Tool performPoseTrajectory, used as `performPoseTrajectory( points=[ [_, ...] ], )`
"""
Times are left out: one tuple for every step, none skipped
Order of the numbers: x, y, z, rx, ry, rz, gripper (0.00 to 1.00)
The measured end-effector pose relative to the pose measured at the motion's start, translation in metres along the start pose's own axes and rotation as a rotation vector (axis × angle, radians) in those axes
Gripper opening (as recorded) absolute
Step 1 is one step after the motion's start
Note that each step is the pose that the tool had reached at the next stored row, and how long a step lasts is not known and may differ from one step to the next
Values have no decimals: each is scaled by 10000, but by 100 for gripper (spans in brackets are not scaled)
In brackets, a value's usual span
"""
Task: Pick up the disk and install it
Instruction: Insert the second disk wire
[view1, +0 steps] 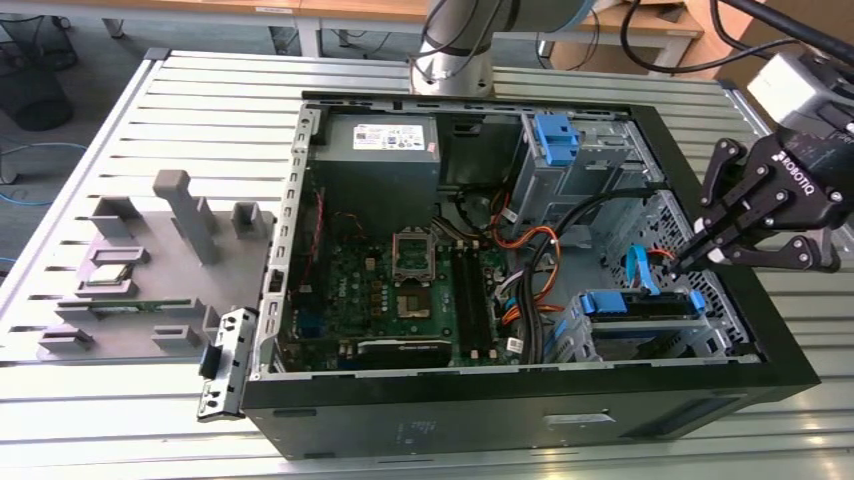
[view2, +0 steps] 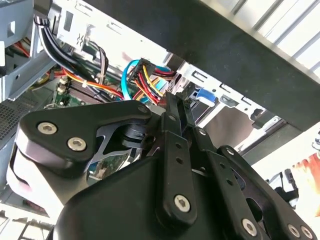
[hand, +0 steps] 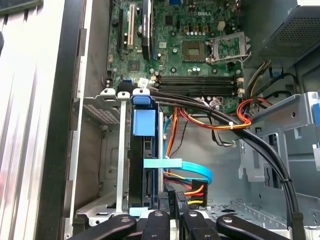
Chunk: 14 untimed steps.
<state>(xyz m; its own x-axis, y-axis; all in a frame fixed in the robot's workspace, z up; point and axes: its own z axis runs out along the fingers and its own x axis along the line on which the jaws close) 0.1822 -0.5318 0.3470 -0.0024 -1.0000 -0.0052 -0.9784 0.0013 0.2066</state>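
- The open computer case (view1: 534, 400) lies on the slatted bench (view1: 160, 110).
- The disk (view1: 638, 305) with blue rails sits in the case's drive cage, at the exterior view's right.
- The hand (view1: 687, 262) hovers just above the disk, fingers (view2: 176, 120) pressed together, holding nothing.

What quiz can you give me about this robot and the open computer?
1. True or false: the disk lies on the table outside the computer.
2. The gripper hangs nearest to: A the motherboard, B the disk, C the grey power supply.
3. Fill in: the bracket on the disk is ___ in colour.
Key: 1 false, it stands in its bay inside the case; 2 B; 3 blue.
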Motion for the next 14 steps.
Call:
performPoseTrajectory(
  points=[
    [0,9,2,99,1,-4,17],
    [0,19,5,201,1,-8,17],
    [0,31,8,295,2,-10,17],
    [1,44,12,383,0,-12,17],
    [1,57,15,472,1,-13,17],
    [1,72,19,558,1,-15,17],
    [1,88,23,626,2,-18,17],
    [2,105,28,683,2,-20,17],
    [2,122,32,742,2,-22,17],
    [2,138,36,797,4,-24,17],
    [2,153,40,846,4,-27,17],
    [3,171,46,896,4,-30,17],
    [3,187,50,941,4,-34,17],
    [3,202,55,984,5,-38,17]
  ],
)
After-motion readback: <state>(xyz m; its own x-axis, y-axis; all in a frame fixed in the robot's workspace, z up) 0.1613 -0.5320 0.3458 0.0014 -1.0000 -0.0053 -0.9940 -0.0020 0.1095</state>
